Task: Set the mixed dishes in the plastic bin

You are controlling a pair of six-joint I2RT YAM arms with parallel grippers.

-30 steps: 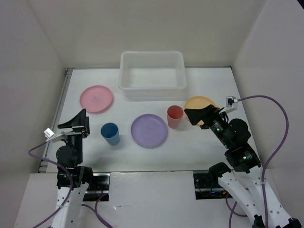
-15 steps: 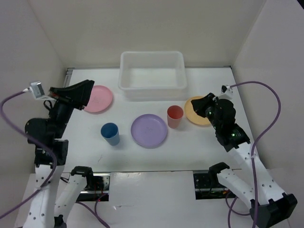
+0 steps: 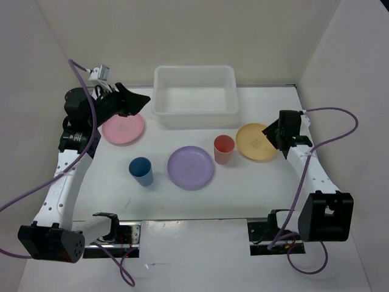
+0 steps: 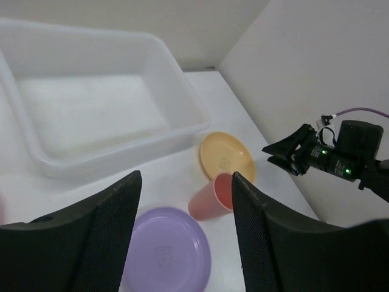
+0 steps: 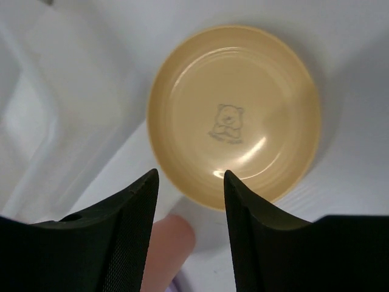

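The clear white plastic bin [image 3: 194,113] at the upper middle of the top view holds nothing — all five dishes sit out on the white table [image 3: 243,188]. I judge this to be the reach for a first pick. My right jaws hang half open over the round yellow plate with a bear print [image 5: 234,115] at centre right, just beside the coral plastic cup [image 3: 223,149]. My left jaws, wider, hover by the round pink plate [image 3: 123,126] at upper left. Next I'd need to drop to a rim and pinch it — a flat plate offers little else. The round purple plate [image 3: 191,166] and blue plastic cup [image 3: 141,171] wait at lower centre.
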